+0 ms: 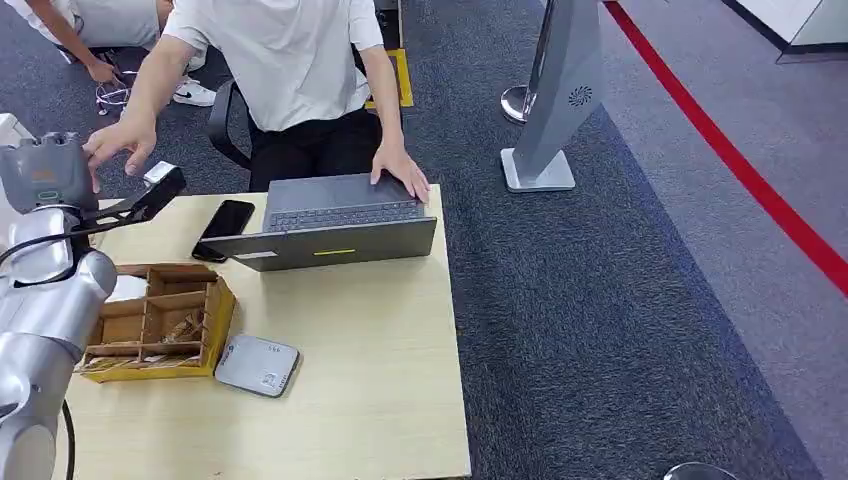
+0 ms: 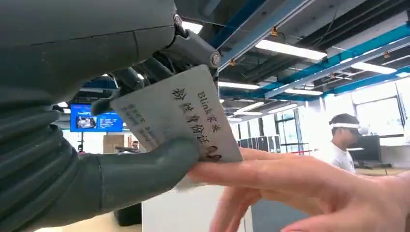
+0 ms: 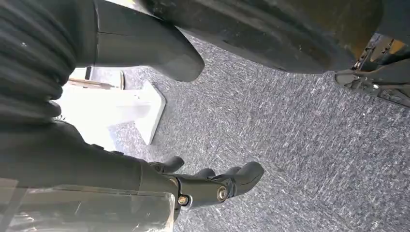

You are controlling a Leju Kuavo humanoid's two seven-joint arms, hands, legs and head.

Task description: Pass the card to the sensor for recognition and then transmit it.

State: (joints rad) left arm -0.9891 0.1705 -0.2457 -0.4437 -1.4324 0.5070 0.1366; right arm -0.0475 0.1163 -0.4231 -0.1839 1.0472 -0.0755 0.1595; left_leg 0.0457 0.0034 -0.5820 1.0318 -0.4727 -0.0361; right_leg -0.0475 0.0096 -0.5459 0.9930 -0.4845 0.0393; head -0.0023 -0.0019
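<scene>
1. Left hand grips the card btwn thumb and the darker fingers above it; card's printed face is toward the wrist cam.
2. Landmark = laptop on the wooden table. In head view the left hand is raised over the table's far corner, well to the side of the laptop, beyond the phone.
3. A person's hand lies under the card's free edge, fingers touching it; in head view that hand reaches in from the seated person behind the laptop. Their other hand rests on the laptop's edge.
4. Sensor, the flat grey pad, sits on the near side of the laptop, just beside the yellow-sided divider box. Card is well apart from it now.
5. Progress, my read: w/ the card held out at the person, the scan step looks done and the handover is underway. Left: person takes hold, hand lets go. Can't confirm the scan from these views.
6. Right hand hangs over grey carpet, fingers partly curled, holding nothing; prob loosely open, but angle is poor.
</scene>
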